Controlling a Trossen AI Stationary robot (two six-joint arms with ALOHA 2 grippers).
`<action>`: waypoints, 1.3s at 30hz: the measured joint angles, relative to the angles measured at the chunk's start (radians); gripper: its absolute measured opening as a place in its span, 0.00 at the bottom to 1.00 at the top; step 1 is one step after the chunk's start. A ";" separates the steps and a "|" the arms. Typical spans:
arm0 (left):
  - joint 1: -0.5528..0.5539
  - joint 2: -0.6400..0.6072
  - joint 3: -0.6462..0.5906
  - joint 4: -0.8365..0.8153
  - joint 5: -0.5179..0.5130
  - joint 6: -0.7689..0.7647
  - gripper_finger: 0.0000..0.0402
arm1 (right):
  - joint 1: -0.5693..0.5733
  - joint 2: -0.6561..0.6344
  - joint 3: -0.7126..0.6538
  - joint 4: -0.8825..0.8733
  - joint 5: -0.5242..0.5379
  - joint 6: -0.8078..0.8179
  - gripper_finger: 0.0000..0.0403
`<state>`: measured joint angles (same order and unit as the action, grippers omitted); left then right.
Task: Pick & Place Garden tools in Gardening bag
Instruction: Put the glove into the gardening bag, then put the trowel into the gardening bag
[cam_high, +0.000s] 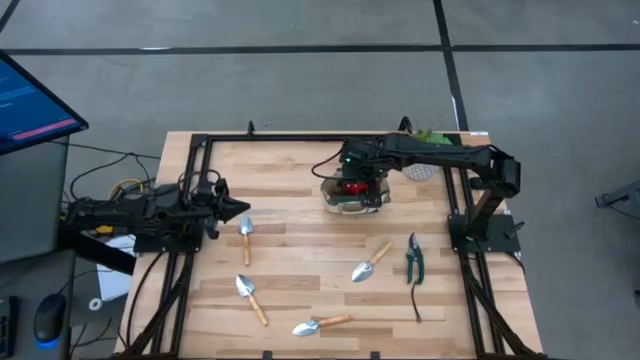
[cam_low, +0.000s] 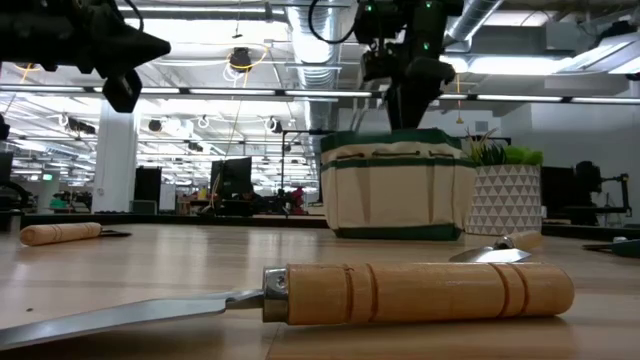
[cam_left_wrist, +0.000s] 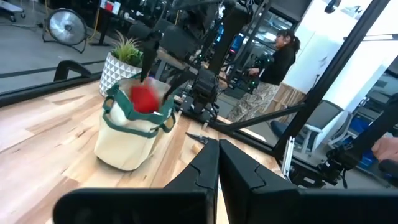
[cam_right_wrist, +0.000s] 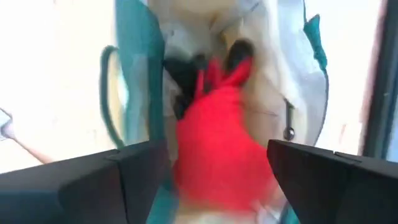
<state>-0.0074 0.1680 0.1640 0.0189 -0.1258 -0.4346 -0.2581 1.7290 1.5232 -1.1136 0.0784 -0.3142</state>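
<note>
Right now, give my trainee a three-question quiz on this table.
1. True or false: the red-and-black glove lies inside the gardening bag.
2. How many trowels lie on the table? A) two B) three C) four
3. Fill in: the right gripper hovers over the bag with its jaws ____, while the left gripper waits shut near the table's left edge.

Key: 1 true. 2 C: first trowel, second trowel, third trowel, fourth trowel; the pruning shears are no trowel. 3 open.
</note>
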 joint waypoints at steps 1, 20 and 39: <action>0.000 0.000 -0.002 0.000 0.000 -0.007 0.00 | 0.001 0.000 0.020 -0.015 0.000 0.001 0.68; 0.000 0.236 0.118 -0.003 -0.010 -0.636 0.00 | 0.118 -0.156 0.316 -0.373 0.048 0.500 0.69; -0.070 0.905 0.675 -0.754 -0.029 -0.842 0.00 | 0.474 -0.293 0.316 -0.430 0.369 0.971 0.69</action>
<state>-0.0778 1.0735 0.8394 -0.7354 -0.1547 -1.2765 0.2158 1.4361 1.8393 -1.5437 0.4469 0.6566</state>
